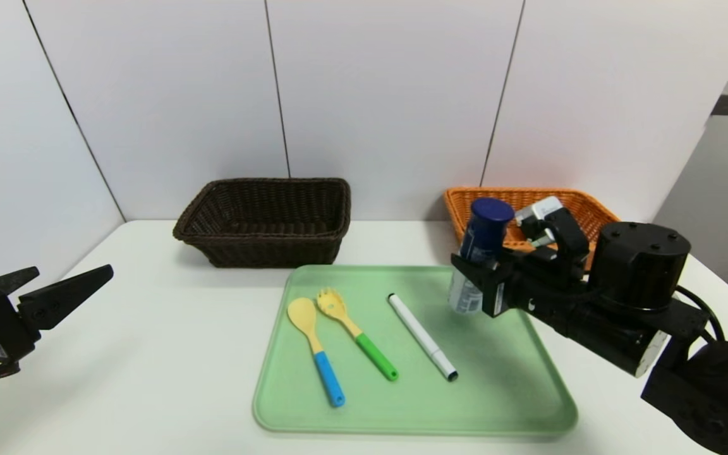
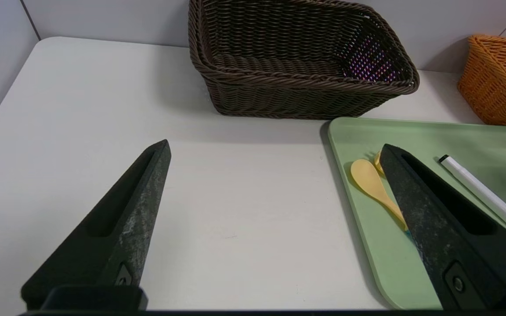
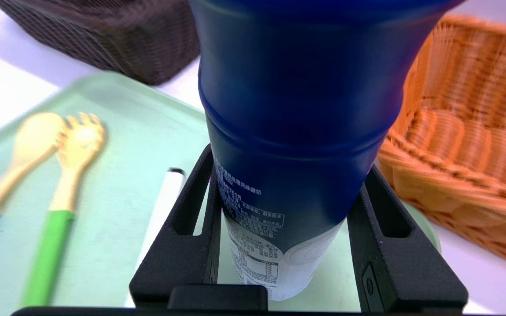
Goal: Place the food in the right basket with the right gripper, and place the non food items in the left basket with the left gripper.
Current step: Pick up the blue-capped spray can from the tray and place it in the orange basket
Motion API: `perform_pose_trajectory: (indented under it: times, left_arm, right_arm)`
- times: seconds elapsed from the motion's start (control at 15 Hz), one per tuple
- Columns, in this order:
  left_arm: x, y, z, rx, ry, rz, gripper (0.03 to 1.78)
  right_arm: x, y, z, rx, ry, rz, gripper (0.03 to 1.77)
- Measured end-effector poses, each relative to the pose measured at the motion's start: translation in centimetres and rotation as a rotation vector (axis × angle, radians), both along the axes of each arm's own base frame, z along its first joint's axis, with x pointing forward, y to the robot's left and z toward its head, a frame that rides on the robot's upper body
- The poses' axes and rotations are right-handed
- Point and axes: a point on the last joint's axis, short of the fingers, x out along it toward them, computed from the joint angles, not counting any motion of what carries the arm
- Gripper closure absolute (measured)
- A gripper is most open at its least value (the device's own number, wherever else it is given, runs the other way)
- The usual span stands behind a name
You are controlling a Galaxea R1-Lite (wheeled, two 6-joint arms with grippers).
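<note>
My right gripper (image 1: 474, 278) is shut on the white-and-blue bottle (image 1: 481, 243) at the tray's far right corner, in front of the orange-tan right basket (image 1: 582, 203). In the right wrist view both fingers (image 3: 182, 228) press against the sides of the bottle (image 3: 297, 131), which stands nearly upright. The blue-handled spoon (image 1: 313, 328), the green-handled fork (image 1: 354, 332) and the white marker (image 1: 422, 337) lie side by side on the tray. The dark brown left basket (image 1: 212, 243) looks empty. My left gripper (image 1: 70, 273) hovers open at the table's left side.
The green tray (image 1: 402, 411) fills the middle front of the white table. Both baskets stand against the back wall. In the left wrist view the left gripper (image 2: 275, 147) hangs over bare table, with the spoon (image 2: 369, 180) and tray edge (image 2: 358, 237) beside it.
</note>
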Motion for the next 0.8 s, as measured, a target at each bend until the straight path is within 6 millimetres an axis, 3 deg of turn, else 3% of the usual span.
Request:
perform_pose_trajectory:
  times: [0.2,0.47,0.6,0.8]
  left_arm:
    - [-0.1,0.0,0.0,0.001,-0.003,-0.002,0.12]
    - [-0.3,0.0,0.1,-0.001,-0.011,-0.001,0.12]
    - [-0.4,0.0,0.0,-0.001,-0.011,-0.003,0.12]
    - [0.1,0.0,0.0,-0.008,-0.007,-0.003,0.12]
  right_arm:
    - [-0.9,-0.8,4.0,0.023,-0.027,-0.009,1.00]
    - [1.5,-5.0,10.0,0.049,-0.098,-0.172,1.00]
    - [3.1,-6.9,11.7,0.043,-0.092,-0.247,1.00]
    - [5.6,-8.7,12.4,0.025,-0.065,-0.318,1.00]
